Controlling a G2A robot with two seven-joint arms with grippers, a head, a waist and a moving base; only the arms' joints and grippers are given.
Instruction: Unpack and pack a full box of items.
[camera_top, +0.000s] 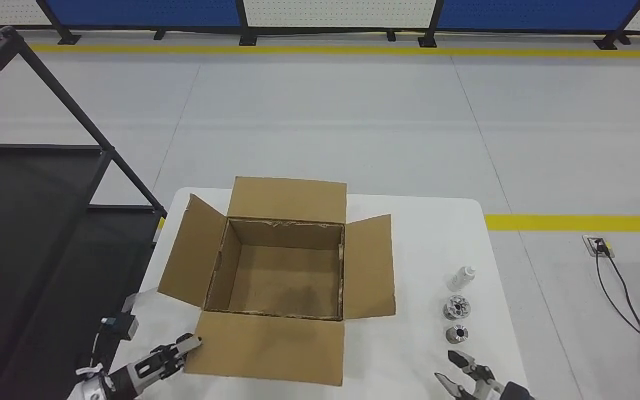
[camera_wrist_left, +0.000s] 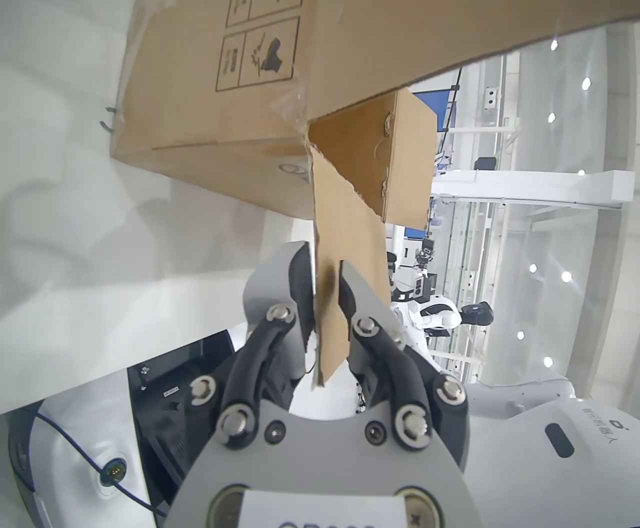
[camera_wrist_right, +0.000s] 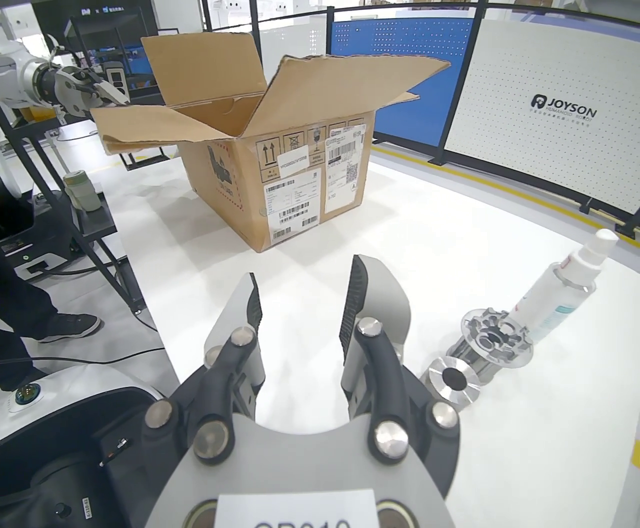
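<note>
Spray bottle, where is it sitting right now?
In the top view the spray bottle is on the table, right of the cardboard box, at the far end of a row with two metal parts.

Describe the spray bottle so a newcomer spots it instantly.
Find the open cardboard box on the white table. On its side nearer the right gripper, three small items form a row. The spray bottle is farthest from the robot and white plastic; the flanged hub and the cylinder are bare metal.
</note>
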